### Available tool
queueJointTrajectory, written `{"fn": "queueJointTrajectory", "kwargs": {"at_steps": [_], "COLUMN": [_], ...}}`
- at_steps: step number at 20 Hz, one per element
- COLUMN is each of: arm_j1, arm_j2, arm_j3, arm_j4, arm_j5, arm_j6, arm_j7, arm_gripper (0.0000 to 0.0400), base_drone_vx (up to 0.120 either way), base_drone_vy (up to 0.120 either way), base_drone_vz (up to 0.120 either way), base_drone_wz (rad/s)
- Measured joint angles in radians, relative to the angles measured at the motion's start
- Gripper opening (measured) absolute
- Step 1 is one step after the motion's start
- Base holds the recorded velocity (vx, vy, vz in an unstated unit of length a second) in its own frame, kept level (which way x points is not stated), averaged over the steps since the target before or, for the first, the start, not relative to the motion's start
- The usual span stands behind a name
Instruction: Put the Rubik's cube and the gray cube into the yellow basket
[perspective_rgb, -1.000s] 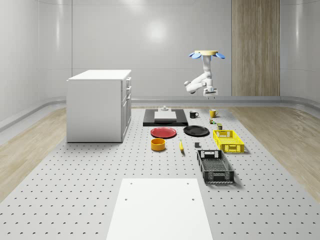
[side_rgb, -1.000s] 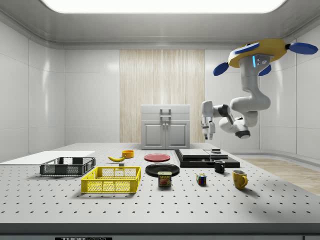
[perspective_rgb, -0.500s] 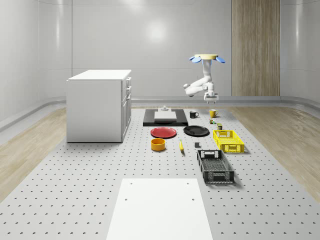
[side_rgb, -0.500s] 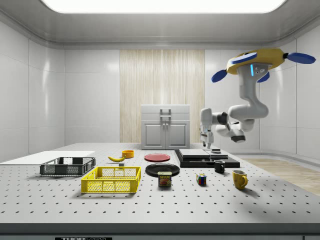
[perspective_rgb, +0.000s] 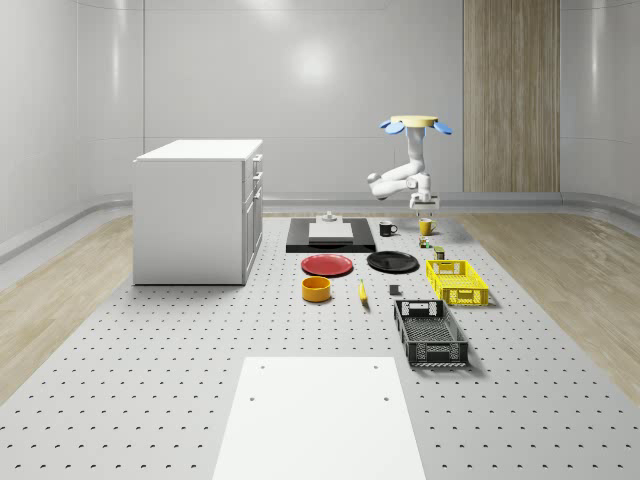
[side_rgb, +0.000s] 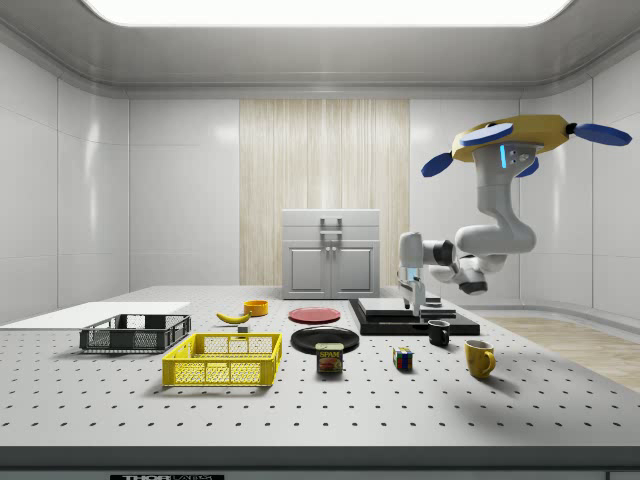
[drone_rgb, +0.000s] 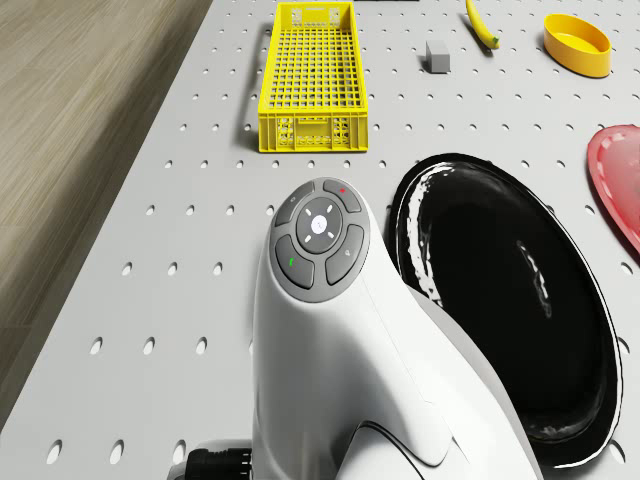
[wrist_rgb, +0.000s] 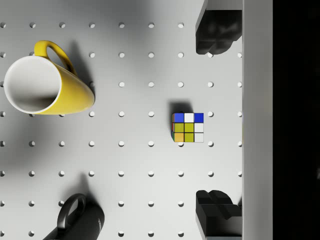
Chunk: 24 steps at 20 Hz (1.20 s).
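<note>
Fingers (wrist_rgb: 216, 39) of the end effector (wrist_rgb: 215, 122) stood spread apart in the wrist view, with the Rubik's cube (wrist_rgb: 188, 127) on the table (wrist_rgb: 135, 160) between them and untouched. A yellow mug (wrist_rgb: 45, 87) and a black mug (wrist_rgb: 82, 220) stood nearby. The drone (side_rgb: 510, 140) hovered at the upper right of the side view, over the table's far end. The yellow basket (perspective_rgb: 456, 281) sat right of centre in the whole-scene view, the gray cube (drone_rgb: 437, 56) near it.
</note>
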Motion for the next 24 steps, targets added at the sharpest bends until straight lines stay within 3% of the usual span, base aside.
{"fn": "queueJointTrajectory", "kwargs": {"at_steps": [19,24], "arm_j1": [-0.031,-0.038], "arm_j2": [-0.091,-0.113], "arm_j3": [0.028,0.034], "arm_j4": [0.006,0.008], "arm_j5": [0.047,0.058], "arm_j6": [0.083,0.103], "arm_j7": [0.029,0.035], "arm_gripper": [0.04,0.04], "base_drone_vx": [0.0,0.104], "base_drone_vy": [-0.011,0.0], "base_drone_vz": [-0.12,-0.04], "base_drone_wz": [0.0,0.0]}}
